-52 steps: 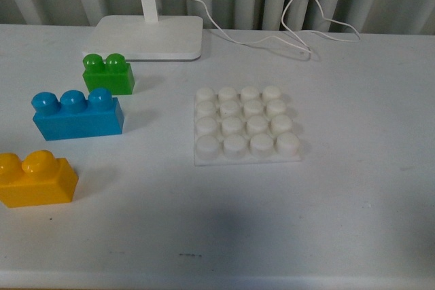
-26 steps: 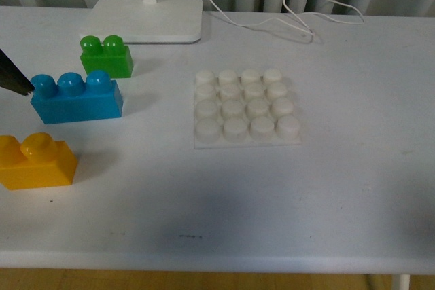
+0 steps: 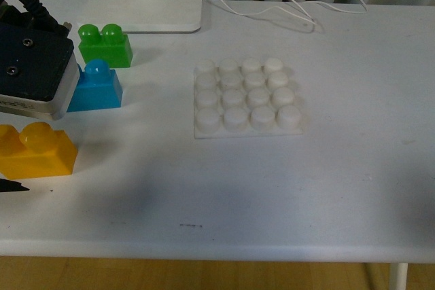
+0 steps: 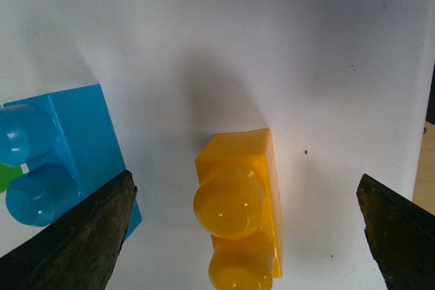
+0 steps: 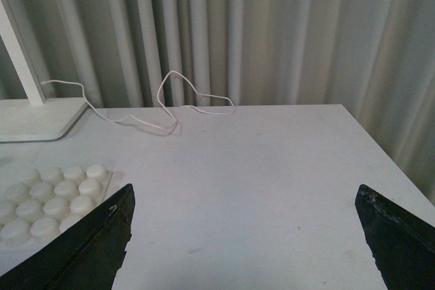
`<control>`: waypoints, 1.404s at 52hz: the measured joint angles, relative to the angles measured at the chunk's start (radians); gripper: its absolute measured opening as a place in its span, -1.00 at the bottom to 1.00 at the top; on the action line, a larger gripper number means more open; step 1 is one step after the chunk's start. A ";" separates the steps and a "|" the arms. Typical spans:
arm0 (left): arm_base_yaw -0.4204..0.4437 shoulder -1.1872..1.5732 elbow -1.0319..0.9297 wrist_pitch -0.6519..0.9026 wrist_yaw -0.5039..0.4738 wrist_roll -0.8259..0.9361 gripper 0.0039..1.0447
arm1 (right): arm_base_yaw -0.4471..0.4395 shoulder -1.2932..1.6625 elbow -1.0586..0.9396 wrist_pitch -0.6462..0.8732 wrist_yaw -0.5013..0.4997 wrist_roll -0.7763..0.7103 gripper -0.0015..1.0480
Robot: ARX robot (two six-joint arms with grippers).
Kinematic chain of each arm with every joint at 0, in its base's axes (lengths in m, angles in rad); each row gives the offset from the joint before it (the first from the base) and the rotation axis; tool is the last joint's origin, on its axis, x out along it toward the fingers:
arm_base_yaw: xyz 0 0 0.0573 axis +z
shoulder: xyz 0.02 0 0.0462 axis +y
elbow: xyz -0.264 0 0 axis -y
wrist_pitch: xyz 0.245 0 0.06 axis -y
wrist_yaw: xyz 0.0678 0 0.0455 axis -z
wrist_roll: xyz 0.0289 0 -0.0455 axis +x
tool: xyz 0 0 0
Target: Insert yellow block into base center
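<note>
Here, the left gripper stood spread wide above the yellow block, one finger on either side and neither touching it, so nothing was held. The block lay at the table's left front, well apart from the base. The blue brick sat just beside one finger — an off-centre descent could strike it or skew the block. The right gripper was likewise spread and empty.

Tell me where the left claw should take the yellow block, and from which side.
Take the yellow block by its two flat long walls, below the rounded studs, coming straight down. It sits studs-up on the table, and the open left claw brackets those walls. The blue block sits right beside one finger, leaving it little room.
</note>
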 joint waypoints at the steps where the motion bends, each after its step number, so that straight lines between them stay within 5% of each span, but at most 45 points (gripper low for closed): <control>1: 0.002 0.005 0.000 0.003 -0.002 0.000 0.88 | 0.000 0.000 0.000 0.000 0.000 0.000 0.82; 20: 0.042 0.070 0.012 0.032 -0.021 -0.008 0.86 | 0.000 0.000 0.000 0.000 0.000 0.000 0.82; 28: 0.049 0.088 0.016 0.035 -0.021 -0.011 0.26 | 0.000 0.000 0.000 0.000 0.000 0.000 0.82; 42: 0.044 0.090 0.022 0.019 -0.033 -0.032 -0.39 | 0.000 0.000 0.000 0.000 0.000 0.000 0.82; 58: -0.108 0.048 0.209 -0.075 0.056 -0.171 -0.40 | 0.000 0.000 0.000 0.000 0.000 0.000 0.82; 73: -0.270 0.213 0.495 -0.071 -0.023 -0.274 -0.40 | 0.000 0.000 0.000 0.000 0.000 0.000 0.82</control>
